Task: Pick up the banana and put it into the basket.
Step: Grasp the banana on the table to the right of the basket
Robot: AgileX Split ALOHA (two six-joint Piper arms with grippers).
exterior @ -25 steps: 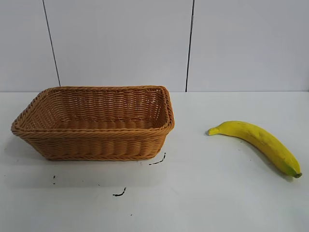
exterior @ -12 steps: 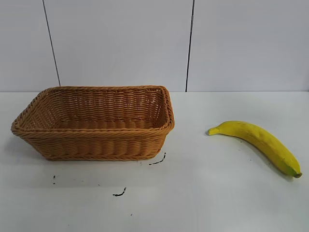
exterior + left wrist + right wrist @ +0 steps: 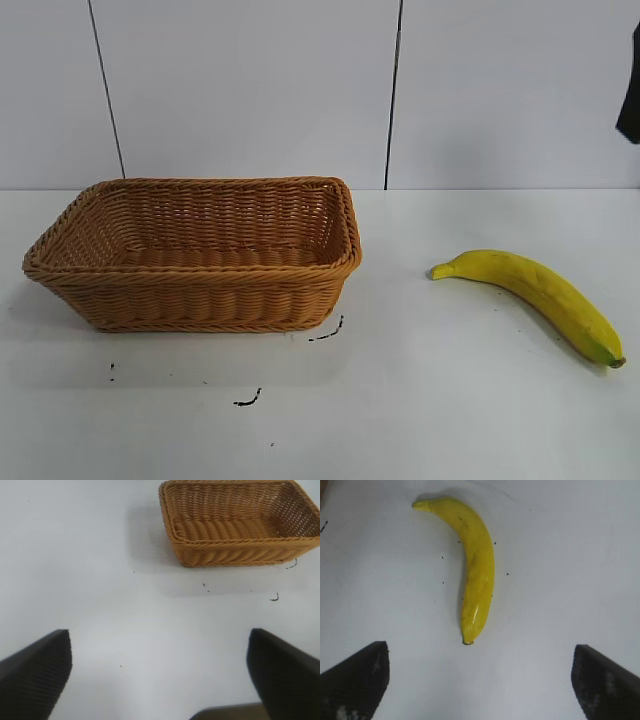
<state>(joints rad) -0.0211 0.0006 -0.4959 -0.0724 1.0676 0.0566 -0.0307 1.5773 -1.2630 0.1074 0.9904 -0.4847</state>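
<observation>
Your right gripper (image 3: 480, 680) had its fingers spread wide above the curved yellow banana (image 3: 477, 575), basket at nine o'clock; closing near the tapered tip could've let it squirt out.

White table (image 3: 470, 420) with black marks; pale panelled wall (image 3: 250, 90) behind.

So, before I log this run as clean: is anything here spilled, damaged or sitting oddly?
Only small dark scuff marks on the table in front of the basket. The basket stands upright and empty, and the banana lies whole on the table beside it.
</observation>
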